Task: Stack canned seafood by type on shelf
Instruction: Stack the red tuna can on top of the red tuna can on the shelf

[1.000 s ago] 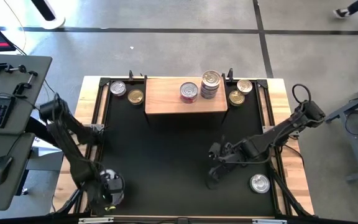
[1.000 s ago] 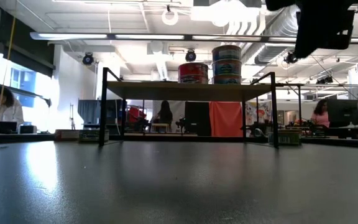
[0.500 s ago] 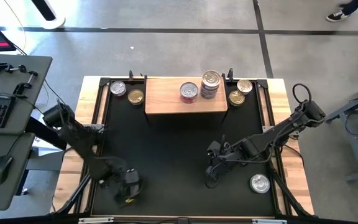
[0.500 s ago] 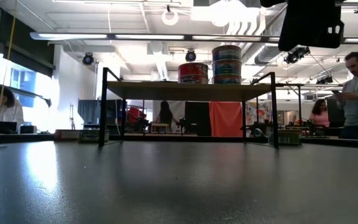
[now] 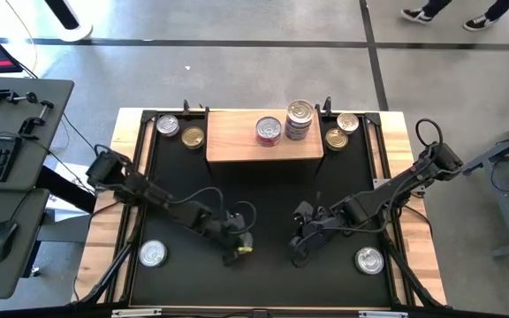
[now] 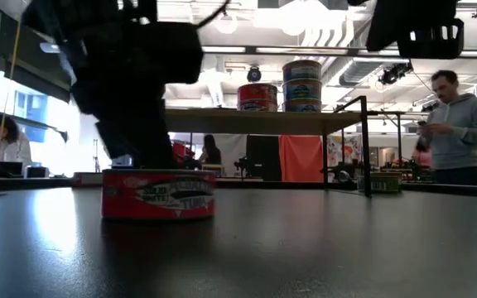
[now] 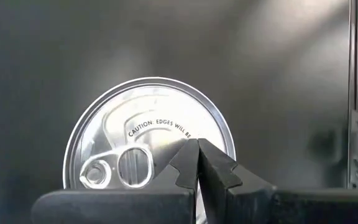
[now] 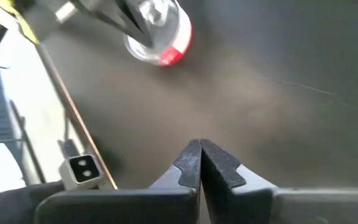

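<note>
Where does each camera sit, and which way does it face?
High: overhead, looking straight down on table, shelf and both arms.
Low: at tabletop height, looking level across at the red can; dark arm above it.
Left wrist: on left arm, looking down past the shut left gripper onto that can's lid.
Right wrist: past the shut right gripper, across the mat; same can again.

A red-labelled can (image 6: pixel 158 195) with pale lettering and a silver lid sits near the middle of the black mat (image 5: pixel 263 190). The light-brown wooden shelf (image 5: pixel 237 146) at the far side carries a red can (image 5: pixel 269 131) beside a stack with bluish labels (image 6: pixel 302 83). Gold-lidded cans (image 5: pixel 193 138) flank it.
</note>
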Available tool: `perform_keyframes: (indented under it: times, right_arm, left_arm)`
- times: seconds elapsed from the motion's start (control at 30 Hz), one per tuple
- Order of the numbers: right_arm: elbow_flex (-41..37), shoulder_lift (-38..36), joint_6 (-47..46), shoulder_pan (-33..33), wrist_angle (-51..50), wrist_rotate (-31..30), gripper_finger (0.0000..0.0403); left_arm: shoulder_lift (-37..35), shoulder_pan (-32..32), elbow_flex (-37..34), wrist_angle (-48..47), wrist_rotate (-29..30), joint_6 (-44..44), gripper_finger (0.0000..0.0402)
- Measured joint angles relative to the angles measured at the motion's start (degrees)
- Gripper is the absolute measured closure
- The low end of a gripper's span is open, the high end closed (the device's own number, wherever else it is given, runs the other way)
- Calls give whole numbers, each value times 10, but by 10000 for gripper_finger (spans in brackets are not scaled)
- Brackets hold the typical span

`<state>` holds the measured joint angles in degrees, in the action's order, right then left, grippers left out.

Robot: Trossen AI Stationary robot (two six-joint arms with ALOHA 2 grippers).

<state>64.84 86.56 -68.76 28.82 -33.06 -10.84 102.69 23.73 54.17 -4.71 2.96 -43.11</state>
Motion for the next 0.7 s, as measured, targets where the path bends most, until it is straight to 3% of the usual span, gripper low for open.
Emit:
perform_keyframes:
  times: [0.13,0.23,0.43,0.53,0.7]
  right_arm:
    - [0,0,23,1,40,-45,403]
    - [0,9,68,-6,61,-50,403]
    - [0,75,88,-46,143,54,403]
    - [1,124,133,-57,213,81,403]
    - [1,183,209,-73,216,67,403]
  left_arm:
    - [-23,-3,48,-84,-17,78,401]
    - [-84,12,68,-156,16,117,402]
    - [-155,88,65,-331,158,89,401]
    - [-141,126,52,-337,188,67,401]
    - [-80,164,0,-268,180,28,401]
